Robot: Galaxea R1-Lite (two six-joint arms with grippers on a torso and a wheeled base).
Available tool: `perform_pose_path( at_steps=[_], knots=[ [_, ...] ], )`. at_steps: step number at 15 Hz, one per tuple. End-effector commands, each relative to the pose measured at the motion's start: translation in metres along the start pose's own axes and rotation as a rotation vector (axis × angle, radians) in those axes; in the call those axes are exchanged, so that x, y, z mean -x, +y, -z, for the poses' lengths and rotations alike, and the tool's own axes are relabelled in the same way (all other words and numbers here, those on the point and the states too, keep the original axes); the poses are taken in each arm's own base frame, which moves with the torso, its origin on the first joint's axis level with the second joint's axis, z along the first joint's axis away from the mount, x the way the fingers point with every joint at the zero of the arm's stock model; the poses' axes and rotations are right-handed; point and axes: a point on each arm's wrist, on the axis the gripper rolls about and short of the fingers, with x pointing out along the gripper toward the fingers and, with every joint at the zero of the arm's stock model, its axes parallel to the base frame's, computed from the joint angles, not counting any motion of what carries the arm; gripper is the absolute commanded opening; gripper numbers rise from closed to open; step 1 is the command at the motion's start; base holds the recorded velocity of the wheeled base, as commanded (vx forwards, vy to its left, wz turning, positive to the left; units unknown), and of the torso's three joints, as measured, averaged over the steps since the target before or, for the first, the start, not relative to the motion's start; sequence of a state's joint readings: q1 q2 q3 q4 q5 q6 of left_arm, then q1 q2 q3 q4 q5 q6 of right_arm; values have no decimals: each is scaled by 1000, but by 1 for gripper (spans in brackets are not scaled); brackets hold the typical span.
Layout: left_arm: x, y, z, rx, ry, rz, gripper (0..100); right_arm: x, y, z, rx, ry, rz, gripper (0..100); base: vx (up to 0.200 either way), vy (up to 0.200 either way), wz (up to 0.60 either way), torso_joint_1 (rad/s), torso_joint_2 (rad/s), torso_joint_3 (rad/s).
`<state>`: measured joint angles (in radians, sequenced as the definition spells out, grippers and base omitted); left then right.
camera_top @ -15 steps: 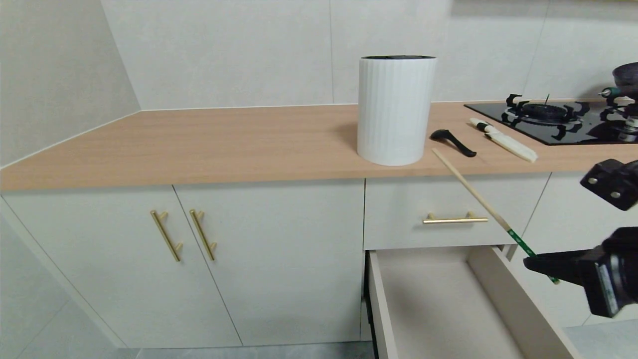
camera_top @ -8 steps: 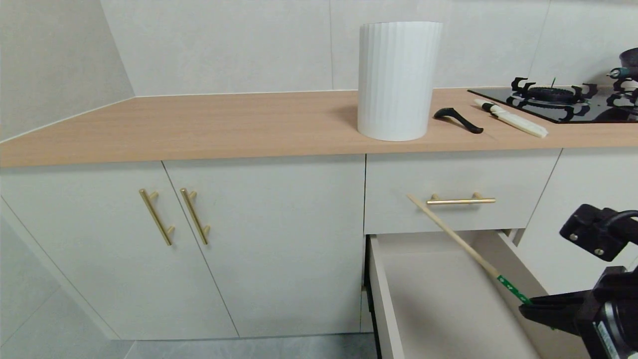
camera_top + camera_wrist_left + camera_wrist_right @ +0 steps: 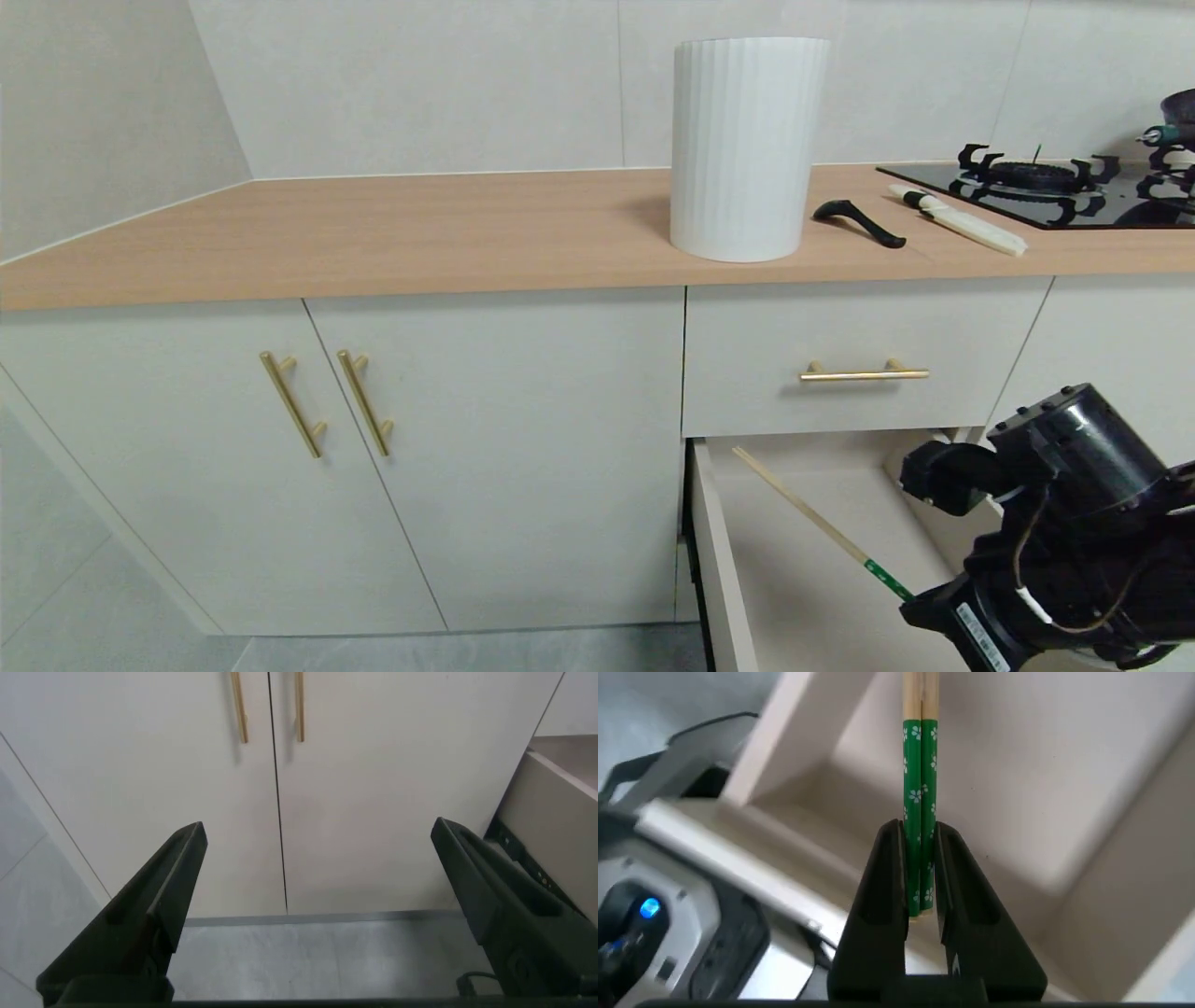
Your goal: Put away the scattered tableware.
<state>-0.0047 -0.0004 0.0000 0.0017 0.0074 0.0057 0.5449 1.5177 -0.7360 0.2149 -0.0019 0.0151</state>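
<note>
We see right gripper [image 3: 920, 831] fingers clamped on flower-printed green chopsticks [image 3: 921, 747] over open drawer [image 3: 714, 560]; left gripper [image 3: 318, 833] fingers apart; wooden surface [image 3: 420, 233], tiled wall [image 3: 420, 84].

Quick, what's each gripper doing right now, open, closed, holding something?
Left gripper: open, holding nothing.
Right gripper: closed on the chopsticks, over the open drawer.

1. Soft, even, bright indoor light covers the countertop [image 3: 420, 233]; no hard glare.
2. The white canister [image 3: 747, 149] casts a faint shadow leftward at its base.
3. The glass hob [image 3: 1092, 217] mirrors its burner supports.
4. The drawer [image 3: 714, 551] interior dims toward its back.
</note>
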Motion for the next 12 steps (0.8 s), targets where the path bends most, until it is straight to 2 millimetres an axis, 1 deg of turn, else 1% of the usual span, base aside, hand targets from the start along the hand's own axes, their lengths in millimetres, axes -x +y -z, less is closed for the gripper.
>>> perform_pose_path(
  at_steps=[1,2,4,5,7,9,10,12],
  knots=[
    [0,0,0,0,0,0,100,-26,-7,0,-25,82,16,0,0,0,0,0,0,0],
    [0,0,0,1,0,0,100,-45,-14,-4,-54,94,32,0,0,0,0,0,0,0],
    [0,0,0,1,0,0,100,-60,-15,-9,-108,93,43,0,0,0,0,0,0,0],
    [0,0,0,0,0,0,100,-65,-16,-10,-131,92,47,0,0,0,0,0,0,0],
    [0,0,0,1,0,0,100,-88,-18,-19,-197,94,108,0,0,0,0,0,0,0],
    [0,0,0,1,0,0,100,-106,-19,-30,-293,110,138,0,0,0,0,0,0,0],
    [0,0,0,1,0,0,100,-118,-18,-32,-323,132,139,0,0,0,0,0,0,0],
    [0,0,0,1,0,0,100,-141,-17,-31,-362,173,146,0,0,0,0,0,0,0]
  ],
)
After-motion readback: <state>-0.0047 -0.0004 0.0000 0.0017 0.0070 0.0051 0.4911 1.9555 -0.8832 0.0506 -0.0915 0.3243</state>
